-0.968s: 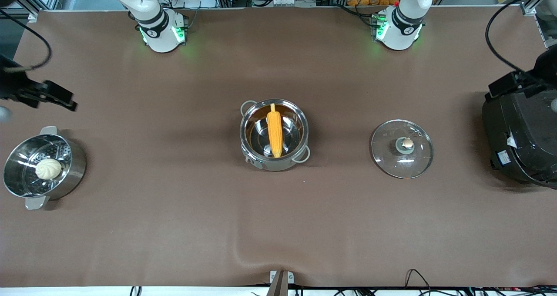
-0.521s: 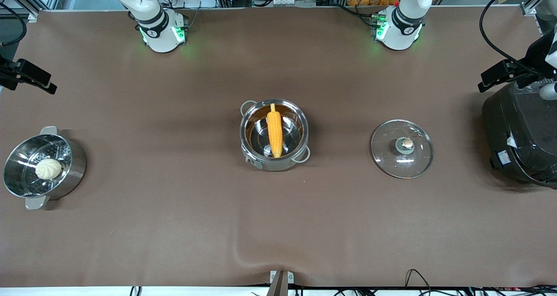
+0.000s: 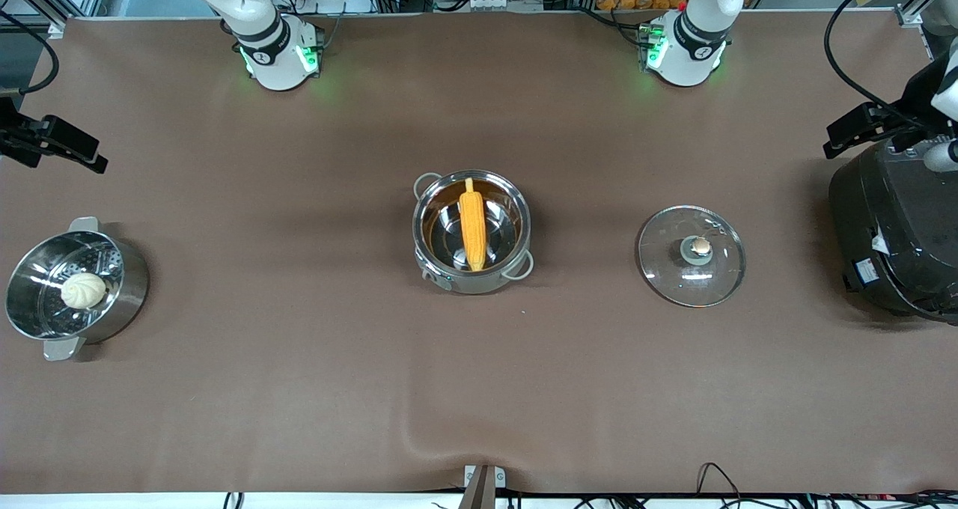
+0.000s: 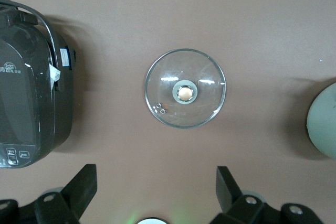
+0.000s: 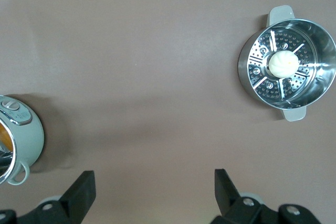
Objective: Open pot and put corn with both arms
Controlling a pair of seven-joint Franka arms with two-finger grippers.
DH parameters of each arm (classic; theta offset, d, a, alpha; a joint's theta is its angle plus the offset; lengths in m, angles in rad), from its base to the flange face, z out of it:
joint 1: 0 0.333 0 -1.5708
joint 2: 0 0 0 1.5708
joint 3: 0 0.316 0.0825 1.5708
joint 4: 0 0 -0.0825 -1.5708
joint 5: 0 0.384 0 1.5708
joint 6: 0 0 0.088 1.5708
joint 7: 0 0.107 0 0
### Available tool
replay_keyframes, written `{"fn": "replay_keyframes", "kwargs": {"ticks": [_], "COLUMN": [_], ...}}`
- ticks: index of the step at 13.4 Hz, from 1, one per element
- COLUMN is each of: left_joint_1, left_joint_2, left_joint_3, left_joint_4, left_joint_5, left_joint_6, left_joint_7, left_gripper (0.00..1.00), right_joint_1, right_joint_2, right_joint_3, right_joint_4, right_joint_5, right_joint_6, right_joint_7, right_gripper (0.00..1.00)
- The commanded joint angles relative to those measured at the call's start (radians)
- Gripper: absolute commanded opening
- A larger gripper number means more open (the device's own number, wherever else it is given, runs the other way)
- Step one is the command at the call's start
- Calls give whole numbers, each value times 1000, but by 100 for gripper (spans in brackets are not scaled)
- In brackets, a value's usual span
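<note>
The steel pot (image 3: 479,284) stands open at the table's middle. The yellow-orange corn (image 3: 471,224) lies inside it. The glass lid (image 3: 715,277) with its tan knob (image 3: 701,246) lies flat on the table beside the pot, toward the left arm's end; it also shows in the left wrist view (image 4: 207,77). My left gripper (image 3: 857,131) is open and empty, high over the table beside the rice cooker. My right gripper (image 3: 75,150) is open and empty, high over the right arm's end of the table (image 5: 152,178). The pot's wall shows in the right wrist view (image 5: 26,140).
A black rice cooker (image 3: 894,232) stands at the left arm's end (image 4: 26,87). A steel pot with a perforated insert (image 3: 112,269) and a white bun (image 3: 82,290) stands at the right arm's end (image 5: 252,72). The brown cloth (image 3: 299,389) has a wrinkle near the front edge.
Both grippers have shifted slightly. The pot, corn and lid have not moved.
</note>
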State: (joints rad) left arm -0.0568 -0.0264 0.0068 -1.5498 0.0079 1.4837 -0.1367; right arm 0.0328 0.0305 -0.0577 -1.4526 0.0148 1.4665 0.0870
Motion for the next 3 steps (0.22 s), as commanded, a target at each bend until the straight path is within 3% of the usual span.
{"fn": "replay_keyframes", "kwargs": {"ticks": [1, 3], "left_joint_1": [-8, -8], "left_joint_2": [-12, -12], "left_joint_3": [4, 4], "left_joint_4": [7, 8], "left_joint_5": [14, 9], "left_joint_6": [-13, -14], "left_joint_7": [25, 25], "left_gripper": [100, 100], "right_joint_1": [-17, -5], "right_joint_2": [2, 26], "right_joint_3": [15, 16], "right_joint_4": [4, 46], "right_joint_5": [-3, -6], "right_joint_6": [-6, -31], "right_joint_7": [-12, -10], "right_gripper": [100, 100]}}
